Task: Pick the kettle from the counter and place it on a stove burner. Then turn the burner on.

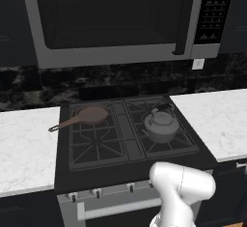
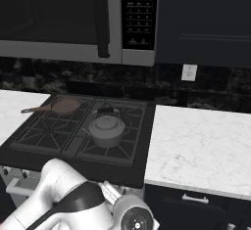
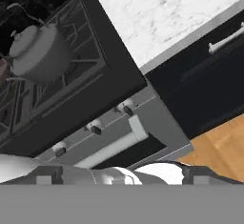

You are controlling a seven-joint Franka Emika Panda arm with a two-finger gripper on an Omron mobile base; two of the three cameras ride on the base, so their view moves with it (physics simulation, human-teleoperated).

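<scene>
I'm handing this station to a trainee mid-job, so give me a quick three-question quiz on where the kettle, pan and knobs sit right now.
1. True or false: the kettle already sits on a stove burner.
2. Which best describes the frying pan? A) on the white counter B) on the back left grate, handle pointing left C) stacked on the kettle.
3. Fill in: the silver knobs line the stove's ____ edge, above the oven handle.

Key: 1 true; 2 B; 3 front.
</scene>
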